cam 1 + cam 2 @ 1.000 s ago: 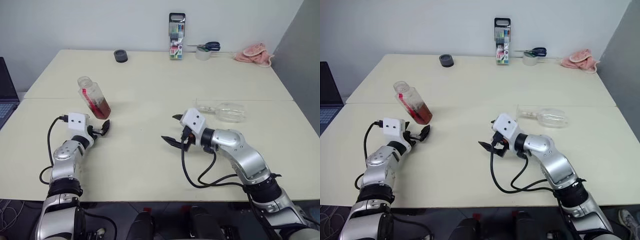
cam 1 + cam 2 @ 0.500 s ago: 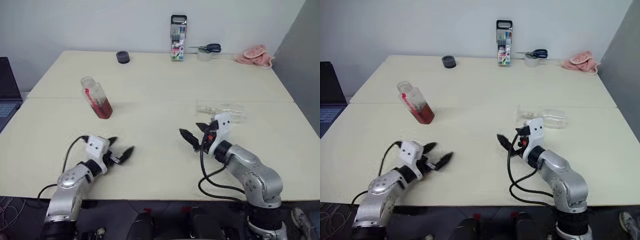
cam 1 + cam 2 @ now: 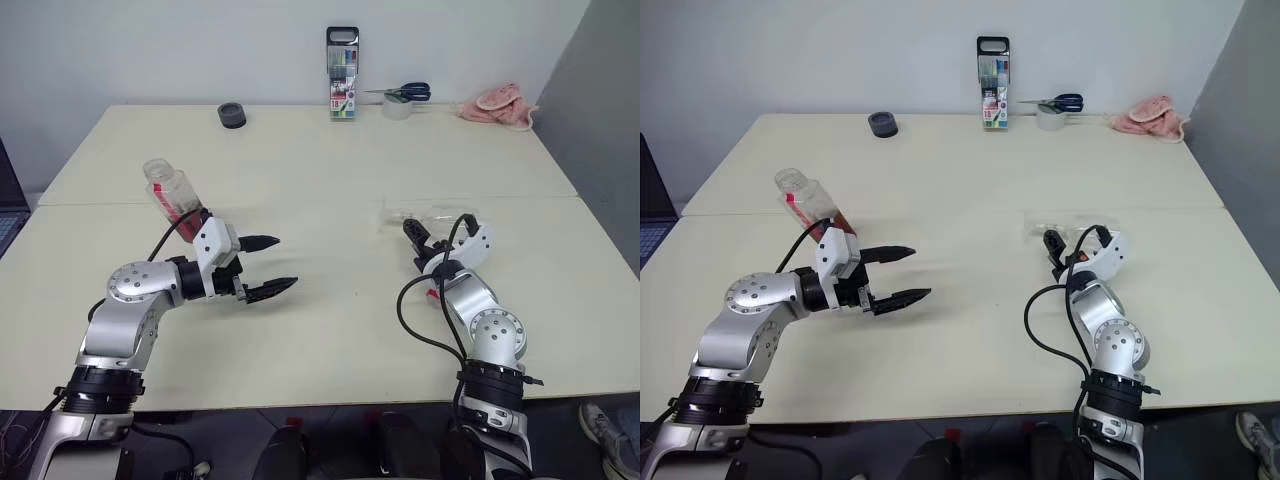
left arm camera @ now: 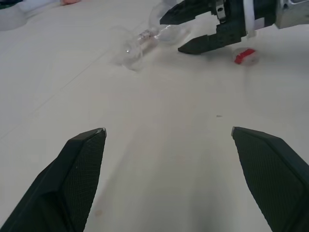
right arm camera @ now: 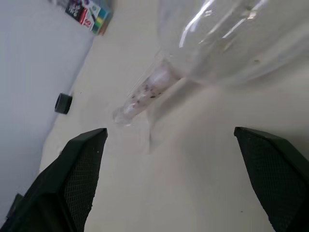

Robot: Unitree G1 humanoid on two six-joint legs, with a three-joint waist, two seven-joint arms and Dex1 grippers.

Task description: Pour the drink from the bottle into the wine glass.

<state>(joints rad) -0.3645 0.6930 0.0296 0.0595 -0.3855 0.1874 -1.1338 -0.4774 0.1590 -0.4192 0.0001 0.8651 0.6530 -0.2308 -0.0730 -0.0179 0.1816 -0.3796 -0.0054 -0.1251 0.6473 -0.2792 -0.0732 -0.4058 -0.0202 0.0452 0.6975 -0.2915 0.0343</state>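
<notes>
**Claws spread wide, glass lying on its side**

Right claw (image 3: 422,238) is seen with its fingers fully parted and nothing held, poised just beside the wine glass (image 3: 432,216), which lies on its side on the worktop (image 3: 330,160) toward the right edge, foot pointing to the middle and bowl to the right. Left claw (image 3: 262,267) is likewise held wide apart and empty, pointing across the worktop, with the bottle (image 3: 172,195) just behind it near the left edge.

The glass is judged thin, light, brittle and smooth. A hold on the stem (image 5: 145,92) is advised, since the rounded bowl (image 5: 231,38) would likely slip or crack under pressure. It must be stood upright before any pouring.

The bottle is judged light, slightly yielding plastic with flat sides that suit a grip around its middle. It appears clear, uncapped and upright, with a red label strip. The drink (image 3: 190,214) is seen as a reddish layer in its lower part. A small red-and-white cap (image 4: 245,56) lies near the right claw.
</notes>
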